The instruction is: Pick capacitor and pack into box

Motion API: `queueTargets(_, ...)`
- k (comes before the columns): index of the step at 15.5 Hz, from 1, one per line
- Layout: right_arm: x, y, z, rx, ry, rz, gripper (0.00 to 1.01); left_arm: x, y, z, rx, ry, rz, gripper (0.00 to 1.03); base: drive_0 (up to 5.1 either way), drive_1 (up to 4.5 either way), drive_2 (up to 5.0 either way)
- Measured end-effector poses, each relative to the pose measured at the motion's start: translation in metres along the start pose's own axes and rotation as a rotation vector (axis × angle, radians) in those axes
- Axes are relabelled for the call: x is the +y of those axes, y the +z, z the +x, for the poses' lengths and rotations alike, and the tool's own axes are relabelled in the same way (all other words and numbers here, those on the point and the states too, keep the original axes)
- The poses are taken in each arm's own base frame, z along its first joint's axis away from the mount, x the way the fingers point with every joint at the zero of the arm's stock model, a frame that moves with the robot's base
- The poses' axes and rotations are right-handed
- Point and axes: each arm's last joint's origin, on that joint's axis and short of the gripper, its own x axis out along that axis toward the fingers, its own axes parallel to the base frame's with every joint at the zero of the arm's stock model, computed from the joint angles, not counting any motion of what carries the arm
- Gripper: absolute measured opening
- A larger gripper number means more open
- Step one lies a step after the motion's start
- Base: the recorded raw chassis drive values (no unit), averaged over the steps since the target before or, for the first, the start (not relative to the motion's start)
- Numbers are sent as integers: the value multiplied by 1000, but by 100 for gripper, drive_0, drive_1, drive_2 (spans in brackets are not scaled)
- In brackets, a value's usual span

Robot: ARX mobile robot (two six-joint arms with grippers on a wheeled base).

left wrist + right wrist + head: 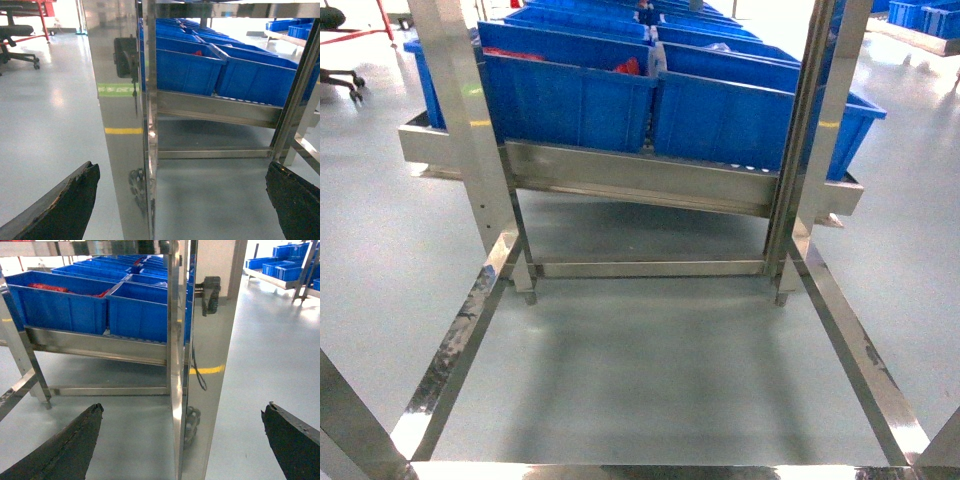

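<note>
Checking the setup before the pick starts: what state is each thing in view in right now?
Left gripper: open, fingers spread, holding nothing.
Right gripper: open, fingers spread, holding nothing.
Blue bins: open-topped, in rows on the tilted steel rack.
Left front bin: has red items inside.
Capacitor and pink box: not in view.

Setting: factory or warehouse floor. Evidence: stainless steel rack with sloped shelf; rows of blue plastic bins on the rack, running back from its front edge; more blue bins on another rack, well right of it; glossy grey sealed floor; yellow stripe on the rack's post.
</note>
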Motion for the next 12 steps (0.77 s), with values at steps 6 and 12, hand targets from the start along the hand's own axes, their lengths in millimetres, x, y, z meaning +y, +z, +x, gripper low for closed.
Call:
queueTargets(6,0,0,0,0,0,0,98,0,0,0,0,0,0,98,0,0,0)
queueTargets(12,0,0,0,0,0,0,98,0,0,0,0,0,0,98,0,0,0)
